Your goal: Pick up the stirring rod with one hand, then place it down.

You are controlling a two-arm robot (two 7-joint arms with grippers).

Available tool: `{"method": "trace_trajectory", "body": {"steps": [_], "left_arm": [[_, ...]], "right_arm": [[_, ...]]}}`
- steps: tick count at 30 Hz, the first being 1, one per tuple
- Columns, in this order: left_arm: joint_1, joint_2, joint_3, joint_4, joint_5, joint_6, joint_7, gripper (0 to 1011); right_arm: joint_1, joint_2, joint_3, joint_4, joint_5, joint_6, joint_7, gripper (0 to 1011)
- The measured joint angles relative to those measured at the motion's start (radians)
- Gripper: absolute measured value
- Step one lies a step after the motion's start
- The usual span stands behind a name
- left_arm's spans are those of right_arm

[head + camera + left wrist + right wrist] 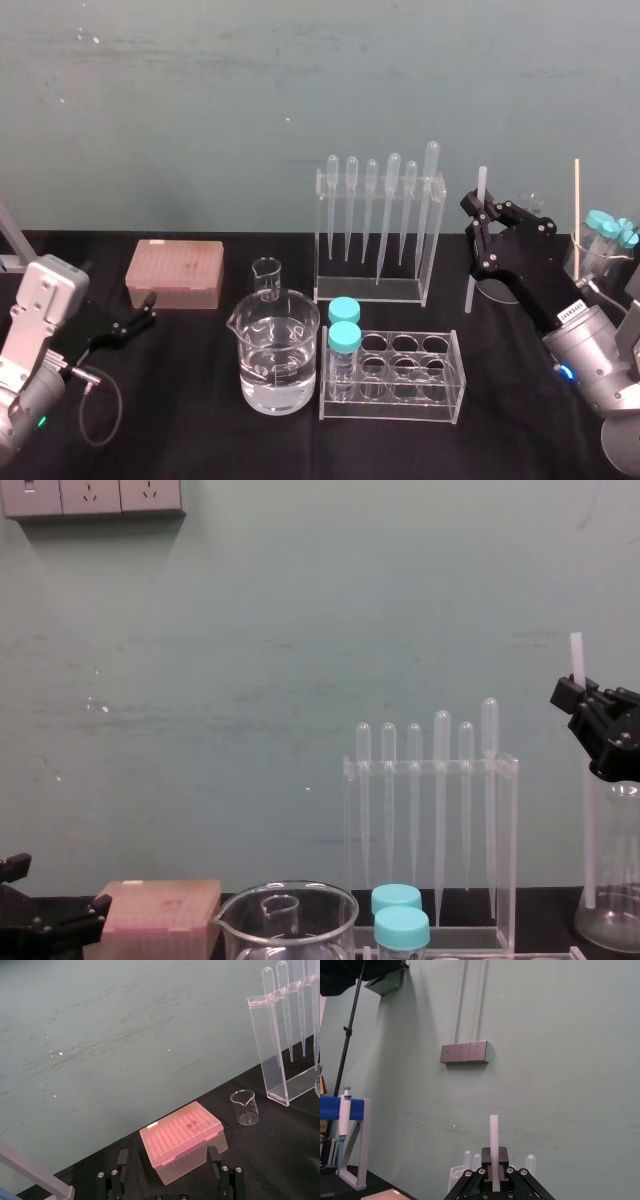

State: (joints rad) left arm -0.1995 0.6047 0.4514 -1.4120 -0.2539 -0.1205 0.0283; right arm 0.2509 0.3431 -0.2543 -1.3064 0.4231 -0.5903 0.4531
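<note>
One stirring rod (472, 270) is standing upright just right of the pipette rack (437, 240), over the black tabletop (180, 400). The right end effector (487, 215) is clamping it near its top, jaws narrow around it. The left end effector (148, 310) is sitting low at the near left, jaws wide, near the pink box (175, 272).

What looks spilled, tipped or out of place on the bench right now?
Nothing stands out. The right gripper is shut on the stirring rod, held near upright. The pipettes hang straight in their rack, the beaker stands upright with its water inside, and the left gripper sits open, far left.
</note>
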Motion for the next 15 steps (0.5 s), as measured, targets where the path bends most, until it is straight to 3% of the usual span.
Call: {"method": "trace_trajectory", "body": {"steps": [7,15], "left_arm": [[0.000,0.000,0.000,0.000,0.000,0.000,0.000,1000],[0.000,0.000,0.000,0.000,0.000,0.000,0.000,1000]], "right_arm": [[-0.002,-0.004,0.009,-0.007,0.003,0.020,0.002,67],[-0.034,0.015,0.024,-0.071,0.029,0.070,0.050,67]]}}
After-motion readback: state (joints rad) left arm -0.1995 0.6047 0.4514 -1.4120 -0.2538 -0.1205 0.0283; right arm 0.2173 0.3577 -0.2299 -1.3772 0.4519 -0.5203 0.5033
